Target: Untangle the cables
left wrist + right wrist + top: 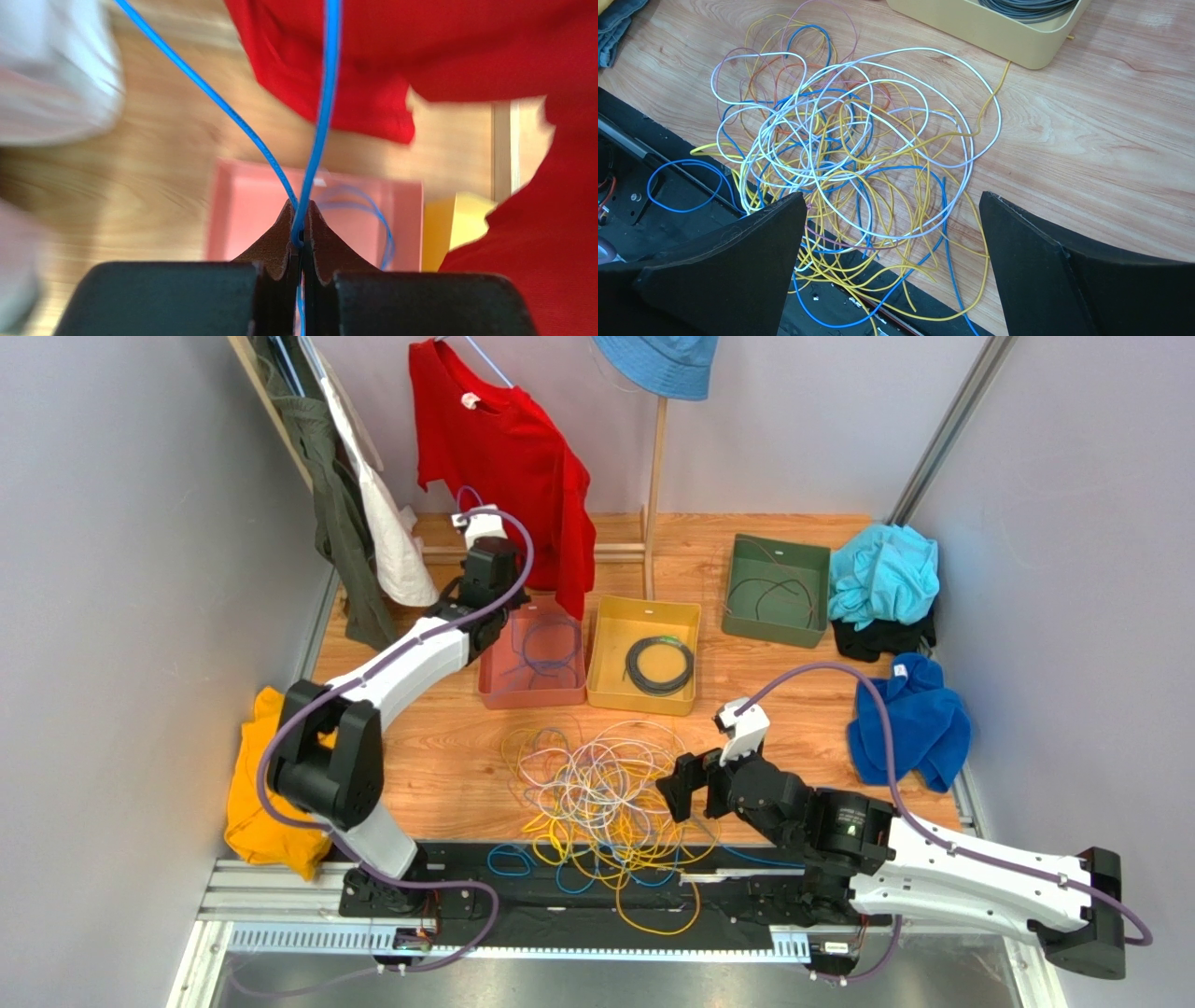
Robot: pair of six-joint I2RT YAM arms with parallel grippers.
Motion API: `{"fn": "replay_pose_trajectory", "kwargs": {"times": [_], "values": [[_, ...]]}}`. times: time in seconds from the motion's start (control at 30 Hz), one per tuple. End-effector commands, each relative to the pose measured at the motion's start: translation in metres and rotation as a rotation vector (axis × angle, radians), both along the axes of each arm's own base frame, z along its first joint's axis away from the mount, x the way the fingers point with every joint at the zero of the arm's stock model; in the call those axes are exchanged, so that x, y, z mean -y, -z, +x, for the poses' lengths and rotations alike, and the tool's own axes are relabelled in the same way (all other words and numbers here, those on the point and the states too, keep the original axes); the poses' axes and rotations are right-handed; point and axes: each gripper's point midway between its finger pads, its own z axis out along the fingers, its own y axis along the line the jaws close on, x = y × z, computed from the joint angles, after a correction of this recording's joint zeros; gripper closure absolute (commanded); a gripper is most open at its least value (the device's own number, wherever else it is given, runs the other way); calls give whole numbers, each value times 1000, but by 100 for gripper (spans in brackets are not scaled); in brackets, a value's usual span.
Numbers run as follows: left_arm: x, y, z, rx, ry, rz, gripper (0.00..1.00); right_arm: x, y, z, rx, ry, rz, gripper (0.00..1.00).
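Left pincer (300, 218) squeezed tight on a thin blue cable (324, 105), up over the pink tray (238, 210), right pincer (892, 201) wide open with nothing in it, just above the messy pile of cables (836, 150) on the wooden table (1088, 140), by the near edge

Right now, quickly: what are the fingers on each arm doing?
Left fingers: closed on a blue cable.
Right fingers: open, holding nothing, over the tangled cables.
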Motion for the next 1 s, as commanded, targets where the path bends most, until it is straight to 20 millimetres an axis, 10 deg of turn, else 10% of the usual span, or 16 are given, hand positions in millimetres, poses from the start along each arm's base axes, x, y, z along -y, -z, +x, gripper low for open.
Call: {"fn": "replay_pose_trajectory", "kwargs": {"times": [0.0,0.3,0.7,0.97], "values": [[41,32,9,-20,82,-111,100,-4,-11,3,22,9,53,0],[42,37,15,-37,90,-75,98,-2,-8,3,21,18,50,0],[25,-33,47,163,79,15,100,2,-6,2,13,27,55,0],[31,58,26,-4,72,-115,100,-2,-3,4,18,21,22,0]]}}
